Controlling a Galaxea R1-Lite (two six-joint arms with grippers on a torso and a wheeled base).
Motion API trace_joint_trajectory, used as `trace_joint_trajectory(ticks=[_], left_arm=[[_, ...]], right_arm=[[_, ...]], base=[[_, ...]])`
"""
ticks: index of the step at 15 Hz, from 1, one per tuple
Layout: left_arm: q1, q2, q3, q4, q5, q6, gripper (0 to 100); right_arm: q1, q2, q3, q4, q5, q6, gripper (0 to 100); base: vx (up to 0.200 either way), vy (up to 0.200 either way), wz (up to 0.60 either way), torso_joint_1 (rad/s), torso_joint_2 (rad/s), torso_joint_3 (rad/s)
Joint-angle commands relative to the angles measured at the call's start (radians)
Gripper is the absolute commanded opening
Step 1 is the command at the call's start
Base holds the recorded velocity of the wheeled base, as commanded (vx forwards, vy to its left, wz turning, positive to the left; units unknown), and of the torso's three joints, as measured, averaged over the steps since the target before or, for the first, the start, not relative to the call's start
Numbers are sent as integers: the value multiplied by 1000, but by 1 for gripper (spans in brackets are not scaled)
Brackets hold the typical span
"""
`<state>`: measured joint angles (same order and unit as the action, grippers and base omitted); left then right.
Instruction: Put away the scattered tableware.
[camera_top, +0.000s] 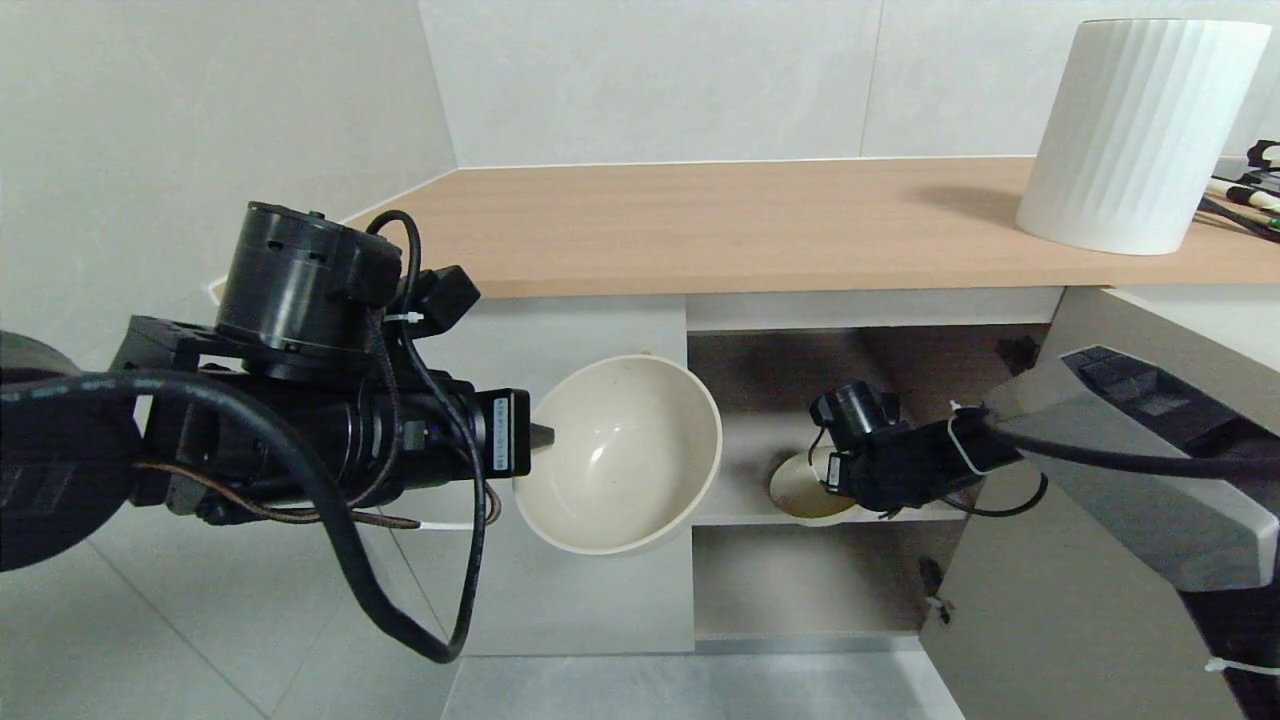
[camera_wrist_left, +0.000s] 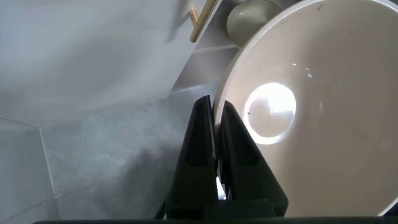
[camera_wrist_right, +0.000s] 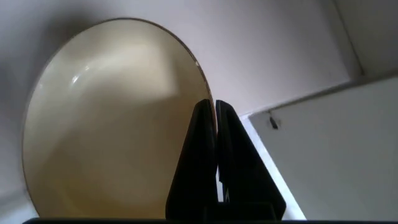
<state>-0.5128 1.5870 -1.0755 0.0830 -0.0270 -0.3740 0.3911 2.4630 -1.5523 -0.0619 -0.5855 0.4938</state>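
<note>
- While the left claw pinches the large cream bowl by its rim, narrow, with one finger inside the wall and one outside, the bowl hangs tilted in the air before the closed cabinet door, just beside the open compartment.
- Right claw: narrow, clamped on the rim of the small brown-edged bowl at the front edge of the middle shelf. Whether that bowl rests flat or is slightly lifted cannot be told.
- Step judged in hand: seating the small bowl, with the large one to go in after.
- Handling: settle the small bowl flat before release. Draw the right arm out of the opening first, as it looks tight for two. Level the large bowl and enter below the desk edge.
- Risk: a rim pinch may let the large bowl swing.
</note>
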Motion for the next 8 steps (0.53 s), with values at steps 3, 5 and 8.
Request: trace_joint_trajectory(ticks=[3, 5, 8], left_arm=[[0, -1, 0, 0, 1, 0, 0], [0, -1, 0, 0, 1, 0, 0], [0, 1, 0, 0, 1, 0, 0]], right_arm=[[-20, 100, -109, 4, -13, -1, 0], [-23, 131, -161, 5, -30, -3, 0], [-28, 160, -224, 5, -59, -1, 0]], base=[[0, 0, 0, 0, 0, 0], [0, 0, 0, 0, 0, 0], [0, 0, 0, 0, 0, 0]])
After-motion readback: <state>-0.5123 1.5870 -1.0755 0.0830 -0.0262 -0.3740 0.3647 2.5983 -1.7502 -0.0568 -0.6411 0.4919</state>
